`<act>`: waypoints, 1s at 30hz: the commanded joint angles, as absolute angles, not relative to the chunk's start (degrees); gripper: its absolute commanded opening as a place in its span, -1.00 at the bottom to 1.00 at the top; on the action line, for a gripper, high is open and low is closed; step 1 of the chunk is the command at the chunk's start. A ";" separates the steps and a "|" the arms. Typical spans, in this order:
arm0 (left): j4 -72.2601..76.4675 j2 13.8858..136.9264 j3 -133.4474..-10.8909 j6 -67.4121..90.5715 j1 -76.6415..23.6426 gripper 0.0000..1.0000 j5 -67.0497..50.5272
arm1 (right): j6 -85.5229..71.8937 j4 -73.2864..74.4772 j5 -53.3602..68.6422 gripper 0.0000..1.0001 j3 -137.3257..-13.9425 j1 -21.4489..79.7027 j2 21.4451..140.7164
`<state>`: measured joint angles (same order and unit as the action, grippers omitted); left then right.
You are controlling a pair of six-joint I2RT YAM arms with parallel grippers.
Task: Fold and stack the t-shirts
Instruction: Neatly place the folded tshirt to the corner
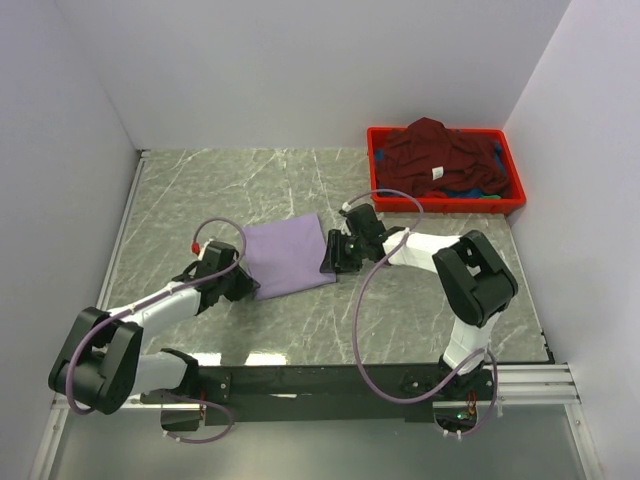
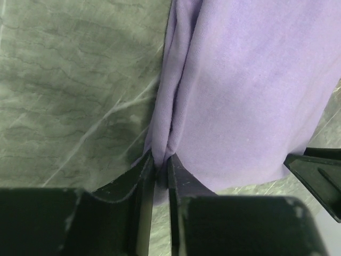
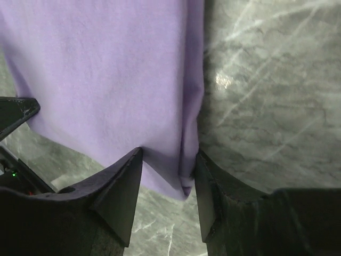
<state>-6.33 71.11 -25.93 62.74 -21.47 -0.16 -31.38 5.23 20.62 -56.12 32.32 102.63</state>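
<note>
The left gripper (image 2: 160,162) is pinching one edge of the half-folded lavender t-shirt (image 1: 285,258), which is lying on the marble table (image 1: 200,190). The right gripper (image 3: 168,176) is straddling the opposite corner, jaws apart. I'd guess it needs closing before another fold.

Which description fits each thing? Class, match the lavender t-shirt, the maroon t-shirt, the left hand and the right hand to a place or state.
Things:
1. lavender t-shirt
2. maroon t-shirt
3. left hand
4. right hand

Places or states:
A. heaped in the red crate
B. pinched shut on a cloth edge
C. folded, flat on the table
D. jaws apart around a cloth corner

Pairs: 1-C; 2-A; 3-B; 4-D
</note>
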 commanded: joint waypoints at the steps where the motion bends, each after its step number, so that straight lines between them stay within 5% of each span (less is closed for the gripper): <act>1: -8.70 73.91 -24.96 60.74 -21.80 -0.61 -0.70 | -30.32 4.83 21.96 -0.03 -58.88 33.22 104.67; 4: -9.23 76.81 -26.53 58.72 -22.41 -0.55 -3.24 | -29.53 6.23 23.46 -0.58 -58.80 33.57 104.77; 5: -9.40 78.12 -26.98 58.36 -22.76 -0.54 -3.95 | -29.44 6.68 23.29 -0.91 -58.36 33.57 104.33; 6: -9.49 78.74 -27.50 57.66 -23.29 -0.54 -5.61 | -29.18 7.81 22.51 -1.00 -57.14 33.49 103.63; 16: -9.93 86.92 -40.41 53.35 -38.22 -0.42 -11.34 | -23.03 24.51 0.90 -1.00 -50.45 25.67 90.89; 22: -9.23 88.51 -41.57 53.44 -40.08 -0.09 -11.52 | -23.82 33.39 -11.85 -1.00 -50.45 22.41 87.02; 26: -10.98 85.27 -42.54 52.74 -40.17 0.61 -10.02 | -23.65 35.33 -13.45 -0.21 -53.08 22.41 85.61; 30: -15.01 80.61 -44.82 52.21 -38.86 0.76 -6.60 | -22.68 37.70 -13.97 0.10 -59.30 24.60 82.97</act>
